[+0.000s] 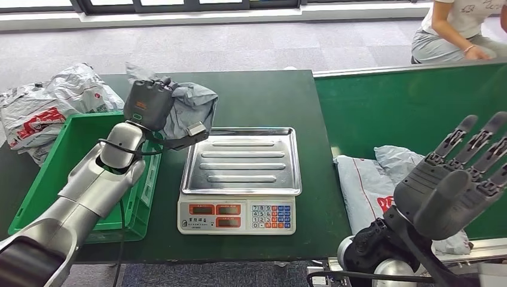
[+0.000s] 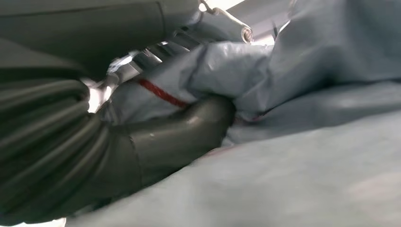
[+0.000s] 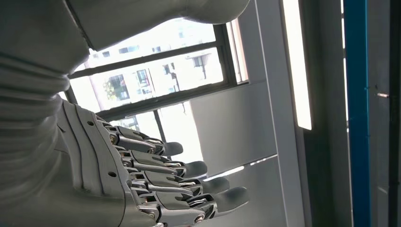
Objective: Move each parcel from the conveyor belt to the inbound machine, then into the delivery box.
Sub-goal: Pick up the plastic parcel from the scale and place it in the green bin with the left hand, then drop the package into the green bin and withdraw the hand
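Note:
My left hand (image 1: 149, 103) grips a crumpled grey parcel (image 1: 192, 107), held in the air between the green delivery box (image 1: 66, 156) and the scale's steel tray (image 1: 242, 160). In the left wrist view the thumb (image 2: 189, 127) presses into the grey parcel (image 2: 302, 156), which fills the picture. Two more grey parcels (image 1: 370, 185) lie on the green conveyor belt (image 1: 412, 107) at the right. My right hand (image 1: 457, 179) is raised above them, fingers spread and holding nothing; the right wrist view shows its fingers (image 3: 189, 187) apart against a window.
The scale (image 1: 239, 216) with its keypad sits at the table's front middle. Several grey and white parcels (image 1: 51, 107) are piled behind the green box at the left. A person (image 1: 460, 30) crouches beyond the conveyor at the far right.

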Controlling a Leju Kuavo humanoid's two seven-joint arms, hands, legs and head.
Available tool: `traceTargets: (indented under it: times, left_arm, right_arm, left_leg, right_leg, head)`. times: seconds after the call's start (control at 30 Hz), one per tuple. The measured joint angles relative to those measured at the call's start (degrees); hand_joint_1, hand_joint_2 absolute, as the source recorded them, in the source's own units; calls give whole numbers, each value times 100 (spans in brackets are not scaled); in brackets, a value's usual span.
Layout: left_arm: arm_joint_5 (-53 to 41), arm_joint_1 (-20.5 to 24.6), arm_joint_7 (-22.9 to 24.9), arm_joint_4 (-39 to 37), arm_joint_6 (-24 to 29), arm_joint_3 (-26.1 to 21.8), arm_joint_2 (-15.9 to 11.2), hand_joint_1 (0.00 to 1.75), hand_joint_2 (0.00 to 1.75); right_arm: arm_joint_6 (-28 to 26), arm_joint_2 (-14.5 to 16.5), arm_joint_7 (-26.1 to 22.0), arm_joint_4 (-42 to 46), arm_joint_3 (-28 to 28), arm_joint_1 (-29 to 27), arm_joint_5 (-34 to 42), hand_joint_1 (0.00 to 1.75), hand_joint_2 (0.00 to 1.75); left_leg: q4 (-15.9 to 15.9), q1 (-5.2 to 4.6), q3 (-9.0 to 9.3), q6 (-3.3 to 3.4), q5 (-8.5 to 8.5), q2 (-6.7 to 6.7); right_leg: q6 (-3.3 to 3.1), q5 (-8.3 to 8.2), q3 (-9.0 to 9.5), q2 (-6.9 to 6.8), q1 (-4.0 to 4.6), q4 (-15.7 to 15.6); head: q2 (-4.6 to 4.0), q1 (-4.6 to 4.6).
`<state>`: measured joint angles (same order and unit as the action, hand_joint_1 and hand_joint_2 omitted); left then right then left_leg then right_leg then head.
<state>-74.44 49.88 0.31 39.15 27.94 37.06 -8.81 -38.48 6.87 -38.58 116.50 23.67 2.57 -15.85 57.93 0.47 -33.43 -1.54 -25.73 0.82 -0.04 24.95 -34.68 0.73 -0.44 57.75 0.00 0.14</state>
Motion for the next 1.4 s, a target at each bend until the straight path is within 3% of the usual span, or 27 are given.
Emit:
traceTargets:
  times: [0.13, 0.3, 1.13, 1.4]
  left_arm:
    - [-369, -128, -77, 364, 46, -716, -60, 175, 175]
    - [-429, -182, -105, 482, 51, -1088, -74, 175, 175]
    - [-591, -185, -83, 446, -52, -1291, -4, 175, 175]
    - [-864, -223, 245, -356, -57, -1512, -100, 175, 175]
  right_arm:
    - [-56, -96, 2, -31, 48, 135, 4, 0, 175]
    - [-117, -152, 2, -38, 71, 179, 0, 0, 175]
    - [-130, -196, 88, -37, 81, 204, -153, 0, 175]
    - [-111, -197, 197, 29, 81, 185, -316, 0, 175]
  left_leg:
    - [-6, 2, -28, -3, 16, -68]
    - [-5, 0, -36, -3, 16, -69]
    - [-5, 0, -44, -3, 15, -68]
    - [-6, 1, -46, -4, 16, -62]
  right_leg:
    - [-3, 8, -2, -64, 3, 2]
    - [-3, 7, -8, -64, 3, 2]
    - [-3, 7, -18, -62, 0, 2]
    - [-4, 7, -25, -59, 2, 2]
  head:
    - [0, 3]
    - [0, 3]
    - [0, 2]
    - [0, 3]
